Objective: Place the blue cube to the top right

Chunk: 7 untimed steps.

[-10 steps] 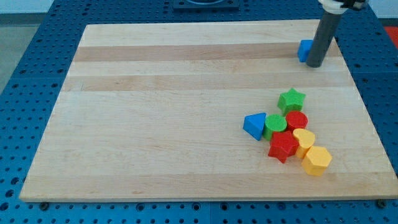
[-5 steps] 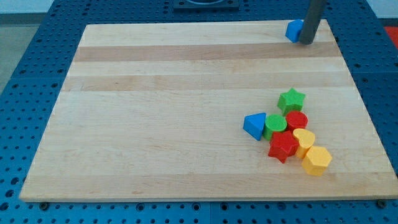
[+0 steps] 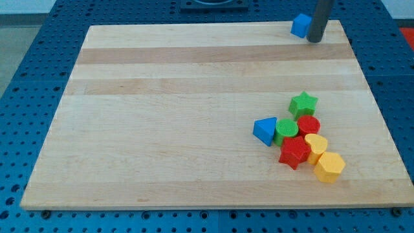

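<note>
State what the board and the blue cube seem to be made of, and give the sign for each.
Board: pale wood, matte, judging by its long grain bands. Blue cube, beside my tip at the view's top right: probably plastic, given its even saturated colour.

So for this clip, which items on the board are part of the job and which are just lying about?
Part of the job:
- blue cube, at the board's top right edge
- my tip, touching the cube's right side

Lying about, clustered at lower right:
- green star
- blue triangular block
- green cylinder
- red cylinder
- red star
- yellow heart
- yellow hexagon
</note>
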Each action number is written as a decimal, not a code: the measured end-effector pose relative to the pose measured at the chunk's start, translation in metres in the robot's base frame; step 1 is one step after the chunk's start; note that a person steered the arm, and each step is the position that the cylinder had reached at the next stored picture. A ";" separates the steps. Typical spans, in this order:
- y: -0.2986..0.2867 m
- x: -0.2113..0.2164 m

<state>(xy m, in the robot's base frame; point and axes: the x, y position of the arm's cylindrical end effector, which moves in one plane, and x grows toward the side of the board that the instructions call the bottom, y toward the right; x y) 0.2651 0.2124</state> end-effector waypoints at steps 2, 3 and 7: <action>-0.051 -0.008; -0.071 -0.036; -0.069 -0.072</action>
<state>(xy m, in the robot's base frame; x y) 0.1927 0.1430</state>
